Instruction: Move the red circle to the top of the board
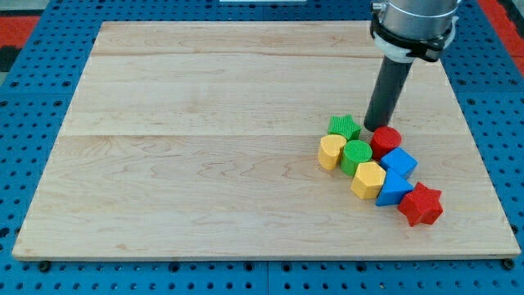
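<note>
My tip (376, 129) has no fingers and holds nothing; it sits just above the red circle (386, 141), right of middle, packed among other blocks. It looks light, hard and slidy, so push its bottom side

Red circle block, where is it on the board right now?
The red circle block sits right of centre in the camera view, atop a cluster, touching the green circle block and blue cube block, with my tip just above-left.
</note>
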Robot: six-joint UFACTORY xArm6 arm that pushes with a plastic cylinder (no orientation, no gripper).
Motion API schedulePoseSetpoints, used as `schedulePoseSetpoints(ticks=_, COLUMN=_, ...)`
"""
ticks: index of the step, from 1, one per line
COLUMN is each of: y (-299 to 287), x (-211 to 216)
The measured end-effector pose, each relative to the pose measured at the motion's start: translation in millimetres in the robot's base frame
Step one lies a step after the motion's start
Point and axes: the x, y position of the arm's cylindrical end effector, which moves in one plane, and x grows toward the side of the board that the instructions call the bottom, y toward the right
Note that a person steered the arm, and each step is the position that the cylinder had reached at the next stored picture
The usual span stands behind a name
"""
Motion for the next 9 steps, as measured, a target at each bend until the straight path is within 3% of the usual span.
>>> schedulePoseSetpoints(ticks=2, y=143.2, x=44.0)
schedulePoseSetpoints(ticks=3, y=174.7, x=105.4)
schedulePoseSetpoints(ticks=4, y=140.6, x=181.6)
schedulePoseSetpoints(ticks=5, y=122.4, x=160.9)
schedulePoseSetpoints(ticks=7, y=58.4, x=71.7)
schedulePoseSetpoints(ticks=9, y=-52.4, x=1.7)
